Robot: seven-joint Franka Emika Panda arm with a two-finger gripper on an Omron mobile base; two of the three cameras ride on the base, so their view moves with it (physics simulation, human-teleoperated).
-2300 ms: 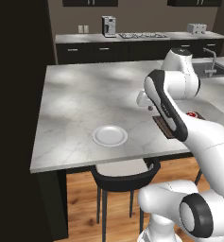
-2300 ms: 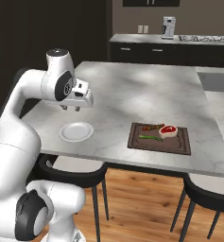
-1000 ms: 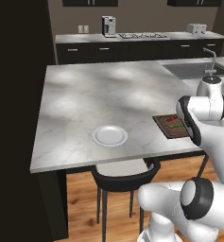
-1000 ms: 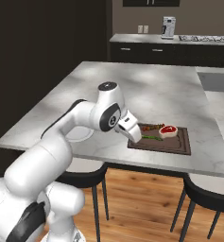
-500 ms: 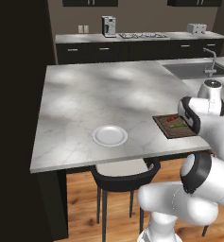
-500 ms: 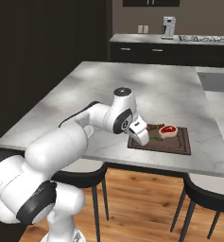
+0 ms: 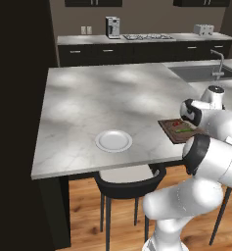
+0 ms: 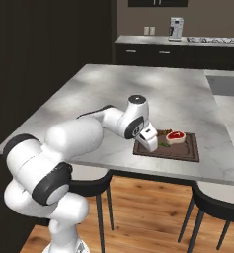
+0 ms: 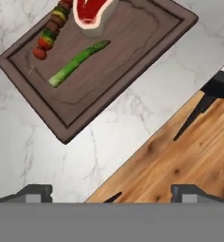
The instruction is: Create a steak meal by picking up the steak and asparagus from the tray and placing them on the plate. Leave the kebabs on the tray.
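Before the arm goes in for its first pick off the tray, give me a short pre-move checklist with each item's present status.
1. Gripper open and holding nothing: ok.
2. Steak lying on the tray, top free: ok.
3. Asparagus lying on the tray, apart from the steak: ok.
4. Kebab lying along the tray's edge, close beside the steak; a steak grasp may brush it: cannot tell.
5. Plate bare and ready on the counter: ok.
6. Gripper centred over a target: not ok; it looks down past the tray's near edge.
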